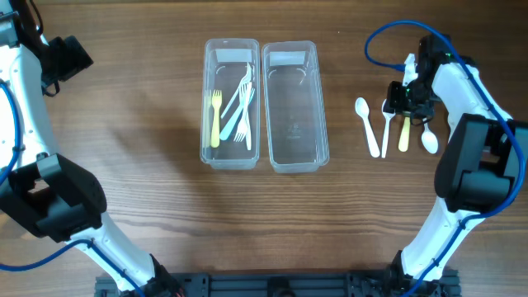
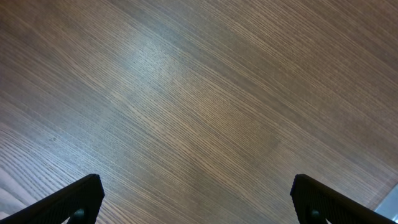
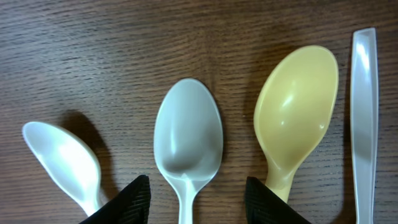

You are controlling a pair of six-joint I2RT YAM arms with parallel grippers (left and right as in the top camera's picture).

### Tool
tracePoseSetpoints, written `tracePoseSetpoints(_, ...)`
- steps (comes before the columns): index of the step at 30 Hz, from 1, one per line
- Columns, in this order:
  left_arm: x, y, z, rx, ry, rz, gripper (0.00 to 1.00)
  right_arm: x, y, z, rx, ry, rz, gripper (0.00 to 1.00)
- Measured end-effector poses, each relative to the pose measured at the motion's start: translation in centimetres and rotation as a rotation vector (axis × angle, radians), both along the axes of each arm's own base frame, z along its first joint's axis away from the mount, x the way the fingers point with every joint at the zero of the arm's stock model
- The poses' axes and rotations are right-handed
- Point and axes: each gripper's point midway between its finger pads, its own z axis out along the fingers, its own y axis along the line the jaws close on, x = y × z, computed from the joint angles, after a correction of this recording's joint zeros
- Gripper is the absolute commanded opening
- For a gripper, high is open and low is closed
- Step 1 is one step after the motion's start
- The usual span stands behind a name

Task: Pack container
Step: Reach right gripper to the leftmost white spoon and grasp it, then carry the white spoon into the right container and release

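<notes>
R claw open astride white spoon neck, no grip | L claw wide, empty | forks in left tub | right tub bare | spoons on table unpacked, est. half done

Shows, bowls up on the wooden worktop, a white spoon, a pale grey spoon and a yellow spoon side by side. Adds a white handle at the right edge. Sets the claw with black fingers apart, flanking the pale grey spoon's neck.
</notes>
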Motion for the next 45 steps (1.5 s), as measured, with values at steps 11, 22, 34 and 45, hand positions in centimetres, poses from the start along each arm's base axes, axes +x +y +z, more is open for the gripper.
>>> tracePoseSetpoints(11, 0.0, 0.0, 0.0, 0.0, 0.0, 0.0, 1.0, -1.7, 0.3, -1.6, 0.008, 0.045, 0.029, 0.5)
tracePoseSetpoints(22, 0.0, 0.0, 0.0, 0.0, 0.0, 0.0, 1.0, -2.0, 0.3, -1.8, 0.003, 0.04, 0.036, 0.21)
tracePoseSetpoints(34, 0.0, 0.0, 0.0, 0.0, 0.0, 0.0, 1.0, -2.3, 0.7, -1.7, 0.014, 0.055, 0.031, 0.04)
tracePoseSetpoints(45, 0.0, 0.0, 0.0, 0.0, 0.0, 0.0, 1.0, 8.4, 7.4, 13.8, -0.007, -0.294, 0.16, 0.04)
